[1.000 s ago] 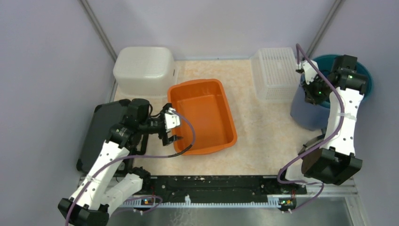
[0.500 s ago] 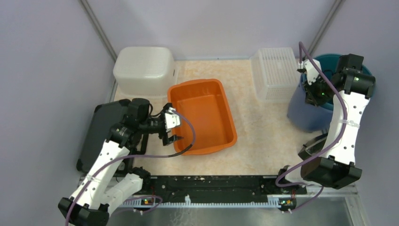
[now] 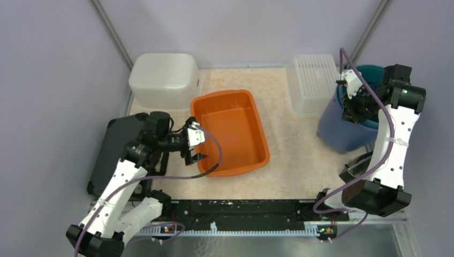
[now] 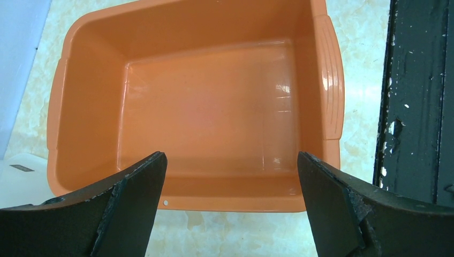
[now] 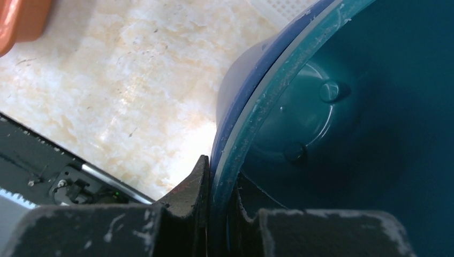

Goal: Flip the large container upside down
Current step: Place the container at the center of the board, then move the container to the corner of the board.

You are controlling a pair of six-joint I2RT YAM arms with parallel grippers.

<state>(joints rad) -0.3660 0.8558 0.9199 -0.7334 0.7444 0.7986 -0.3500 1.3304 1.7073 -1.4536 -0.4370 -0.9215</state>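
Observation:
The large container [image 3: 340, 131], a blue bucket with a teal inside, stands tilted at the right of the table. My right gripper [image 3: 352, 105] is shut on its rim. In the right wrist view one finger lies outside the rim [image 5: 267, 101] and one inside, with the right gripper [image 5: 220, 179] pinching the wall and the teal bottom [image 5: 326, 91] showing. My left gripper [image 3: 194, 144] hangs open at the near-left side of an orange tub [image 3: 230, 128], holding nothing. The left wrist view has the left gripper [image 4: 230, 156] spread wide before the orange tub [image 4: 214, 107].
An upturned white tub [image 3: 163, 77] sits at the back left. An upturned white mesh basket [image 3: 310, 83] sits at the back right beside the bucket. A black case [image 3: 115, 155] lies at the left edge, and a black rail [image 3: 241, 211] runs along the near edge.
The right gripper has tipped the blue bucket; its base has swung left toward the table's middle. The left arm and the orange tub have not moved.

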